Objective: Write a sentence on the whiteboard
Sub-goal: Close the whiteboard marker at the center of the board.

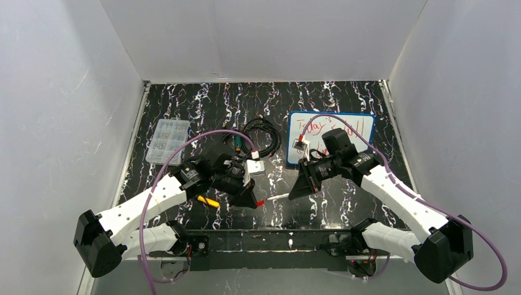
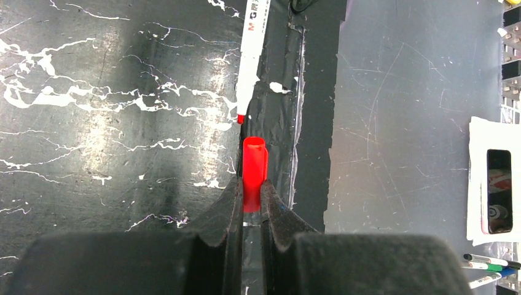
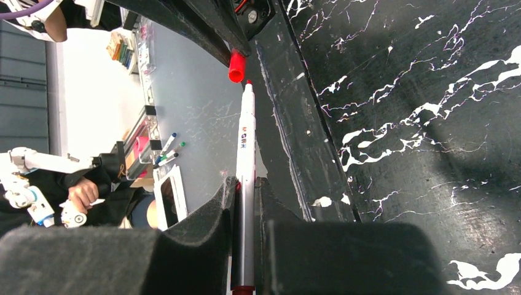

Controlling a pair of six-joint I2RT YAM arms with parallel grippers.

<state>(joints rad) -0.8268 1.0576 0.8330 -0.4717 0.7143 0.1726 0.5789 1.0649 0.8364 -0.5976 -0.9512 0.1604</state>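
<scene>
Top external view: you have both arms bent inward over the near middle of the black marbled table (image 1: 203, 104), their tools facing each other.
Left gripper (image 2: 250, 184): your fingers are clamped on the red cap (image 2: 255, 161), which sticks out past the fingertips with its open end forward.
Right gripper (image 3: 244, 184): closed tight around the barrel of the white marker (image 3: 244, 138), red tip pointing away from the wrist.
Marker and cap: the tip sits just short of the cap's mouth, not inside it. In the left wrist view it is a little off line to the side.
Whiteboard (image 1: 353, 114): on the far right part of the table, behind your right arm, which covers its lower right portion; a purple cable (image 1: 325, 117) crosses in front of it.
Sentence (image 1: 314, 127): red lettering on the board; the top line starts "Today's", and the second line is mostly hidden by the arm.
Clear plastic box (image 1: 168, 141): far left on the table, well apart from the board. It is split into small compartments, each holding small pale pieces too tiny to identify; you cannot tell whether its lid is on.
Cable coil (image 1: 263, 136): black, between the box and the board.
</scene>
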